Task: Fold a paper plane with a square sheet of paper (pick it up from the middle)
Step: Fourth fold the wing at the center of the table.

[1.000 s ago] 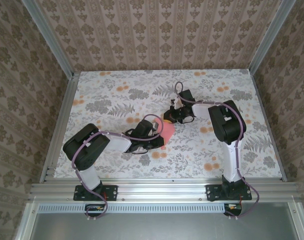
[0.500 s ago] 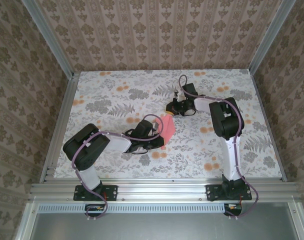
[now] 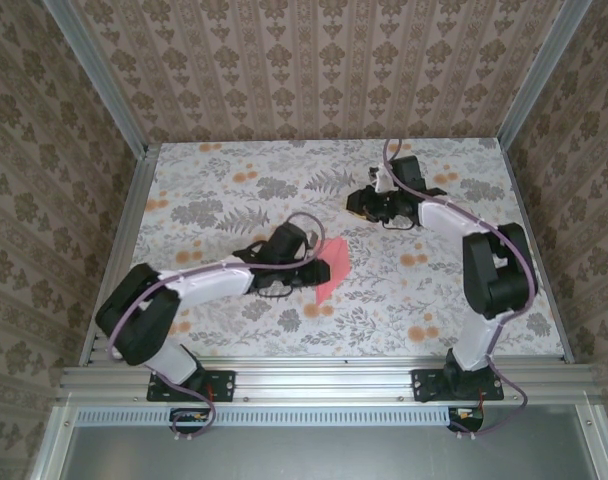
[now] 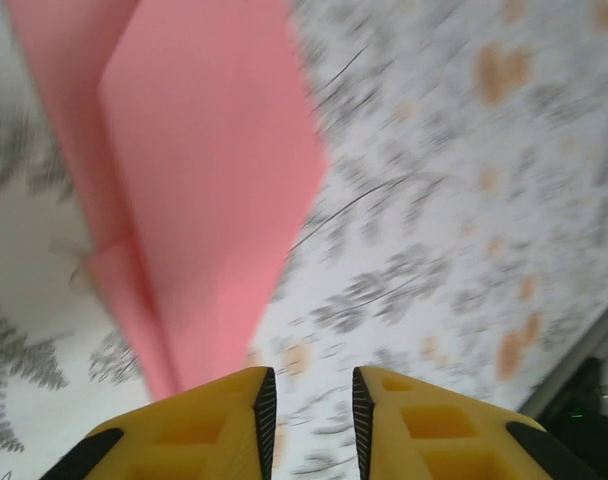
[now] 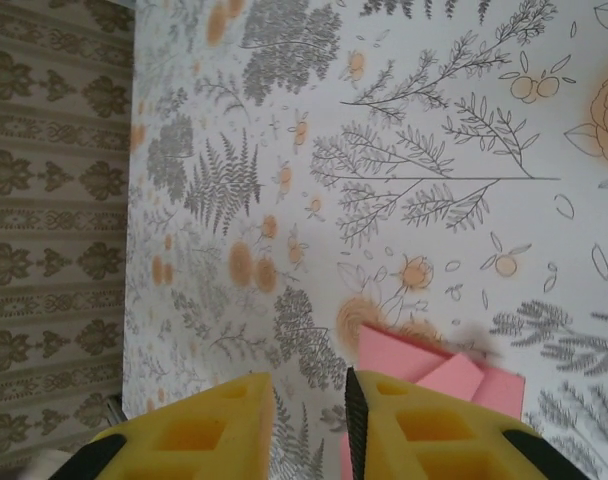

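left wrist: blurry paper plane, top out of frame

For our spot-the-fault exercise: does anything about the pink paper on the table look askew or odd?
The pink paper lies part-folded on the floral table; its top layer sits offset from the layer beneath, and a flap juts out crooked, so the folds look uneven.
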`<state>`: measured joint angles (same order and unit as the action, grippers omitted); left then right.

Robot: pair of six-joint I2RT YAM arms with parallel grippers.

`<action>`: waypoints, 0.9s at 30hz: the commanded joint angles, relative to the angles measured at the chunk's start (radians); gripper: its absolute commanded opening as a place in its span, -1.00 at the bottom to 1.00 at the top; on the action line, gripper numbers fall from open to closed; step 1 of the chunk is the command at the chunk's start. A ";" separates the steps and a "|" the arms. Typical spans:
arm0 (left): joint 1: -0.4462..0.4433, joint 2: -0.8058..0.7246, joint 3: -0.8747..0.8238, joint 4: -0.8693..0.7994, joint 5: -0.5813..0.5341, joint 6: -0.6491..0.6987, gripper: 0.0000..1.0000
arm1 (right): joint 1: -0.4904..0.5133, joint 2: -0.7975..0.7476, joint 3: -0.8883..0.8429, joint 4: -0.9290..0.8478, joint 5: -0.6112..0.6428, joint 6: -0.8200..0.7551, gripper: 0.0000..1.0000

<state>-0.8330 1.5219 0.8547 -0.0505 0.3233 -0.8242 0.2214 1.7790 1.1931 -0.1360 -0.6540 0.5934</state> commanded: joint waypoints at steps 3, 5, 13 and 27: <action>0.058 -0.078 0.062 -0.106 -0.024 0.069 -0.37 | -0.001 -0.097 -0.183 0.009 0.060 0.000 -0.38; 0.081 -0.053 0.081 -0.098 0.015 0.080 -0.38 | 0.000 -0.125 -0.244 0.038 0.059 0.024 -0.36; 0.085 0.139 0.189 -0.085 0.067 0.102 -0.60 | 0.029 -0.164 -0.384 0.082 0.043 0.072 -0.30; 0.083 0.296 0.218 -0.156 0.042 0.136 -0.77 | 0.083 -0.097 -0.416 0.132 0.029 0.115 -0.25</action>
<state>-0.7464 1.8015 1.0573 -0.1795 0.3664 -0.7174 0.2928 1.6562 0.7872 -0.0208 -0.6132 0.6891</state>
